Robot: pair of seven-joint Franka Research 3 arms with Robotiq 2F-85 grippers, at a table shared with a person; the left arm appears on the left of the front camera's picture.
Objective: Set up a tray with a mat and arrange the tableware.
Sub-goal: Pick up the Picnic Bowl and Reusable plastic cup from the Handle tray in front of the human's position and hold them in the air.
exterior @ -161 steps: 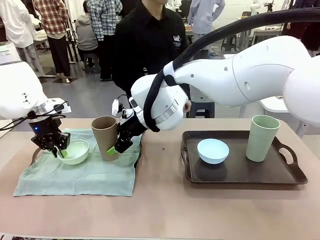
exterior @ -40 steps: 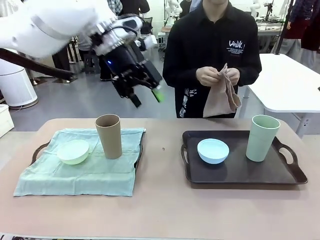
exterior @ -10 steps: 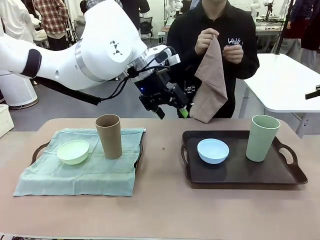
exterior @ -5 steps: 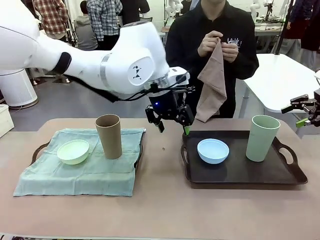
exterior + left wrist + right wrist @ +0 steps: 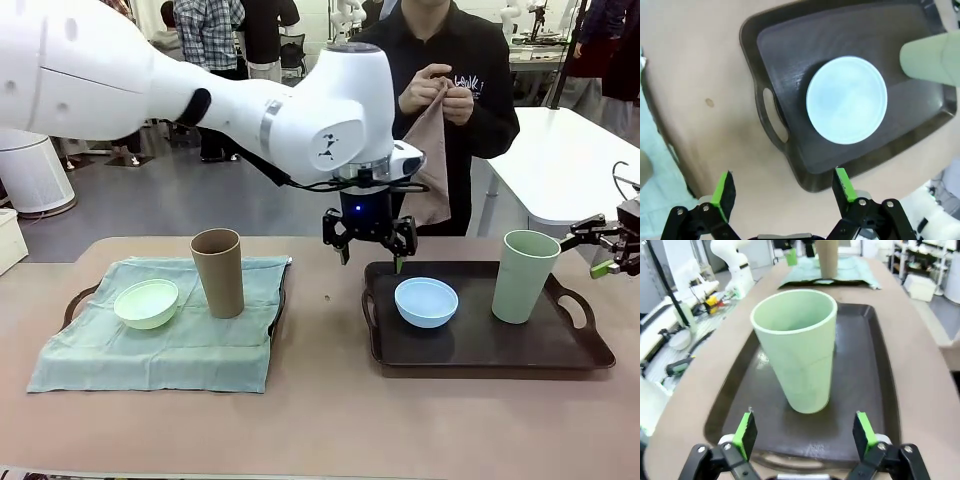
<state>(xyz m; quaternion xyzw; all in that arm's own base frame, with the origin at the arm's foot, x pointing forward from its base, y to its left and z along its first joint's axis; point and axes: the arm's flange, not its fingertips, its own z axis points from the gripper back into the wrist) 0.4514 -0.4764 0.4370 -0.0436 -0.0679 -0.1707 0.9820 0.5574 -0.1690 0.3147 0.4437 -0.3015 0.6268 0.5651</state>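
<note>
Squaring up to our unlined tray (image 5: 480, 350).
Left gripper (image 5: 371, 258) spread short of the light blue bowl (image 5: 426, 301), right gripper (image 5: 805, 432) spread before the pale green cup (image 5: 795, 347); probably we lift both so the brown cloth (image 5: 437, 190) fits.

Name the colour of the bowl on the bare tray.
Light blue bowl, clearest in the left wrist view.

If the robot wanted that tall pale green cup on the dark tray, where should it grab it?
Probably its side wall, towards the narrower lower half, coming in level from the right end of the dark tray. The tall pale green handleless cup stands upright, that side is free, and the open right gripper faces it squarely there.
</note>
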